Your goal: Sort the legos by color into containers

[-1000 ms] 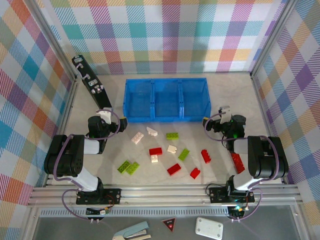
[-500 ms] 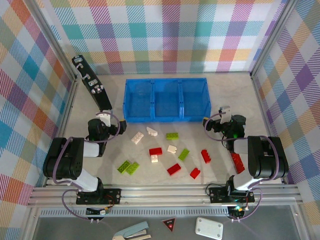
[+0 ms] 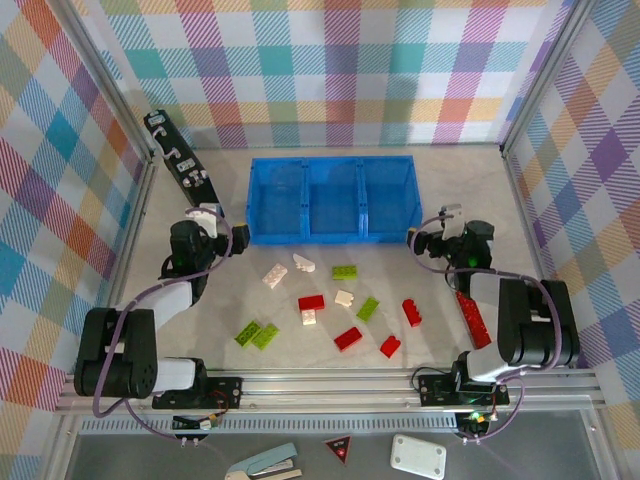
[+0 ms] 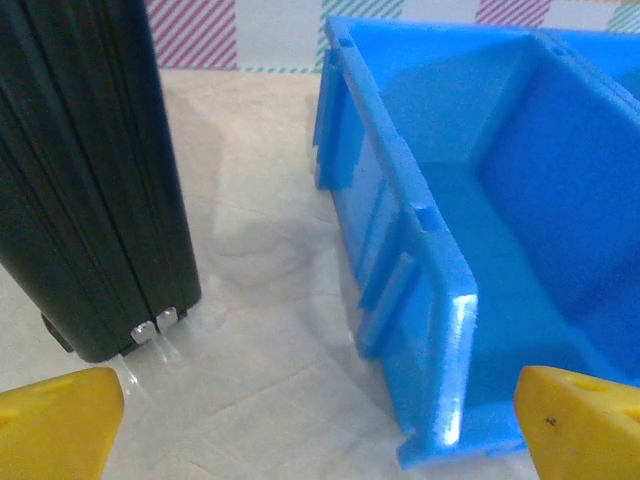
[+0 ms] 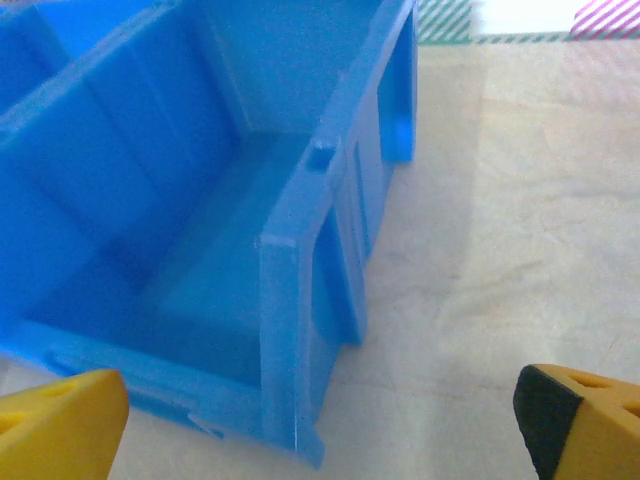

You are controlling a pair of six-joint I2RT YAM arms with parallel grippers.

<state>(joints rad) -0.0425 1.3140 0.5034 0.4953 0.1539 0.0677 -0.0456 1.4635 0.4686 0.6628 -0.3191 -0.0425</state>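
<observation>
- While nothing at the near rail has shifted, the red triangle (image 3: 339, 450) and white box (image 3: 417, 455) there carry no writing I can read; any marks are too small
- legos (image 3: 311, 302) lie loose on the table (image 3: 290, 345) just in front of the tray, red, green and white mixed; same spots as a second ago; none lifted
- red strip (image 3: 472, 318) by the right arm shows more of its length now that arm has shifted
- left gripper (image 3: 205, 222) has risen at the tray's left end; yellow fingertips (image 4: 55, 425) spread wide, nothing between them; black bar (image 3: 180, 170) just to its left
- right gripper (image 3: 448, 222) nudged forward to the tray's right end; jaws likewise wide apart and empty
- tray (image 3: 330, 237) has all three compartments bare; no label or brand visible
- my read: both arms are only repositioning, away from the bricks; sorting not yet begun
</observation>
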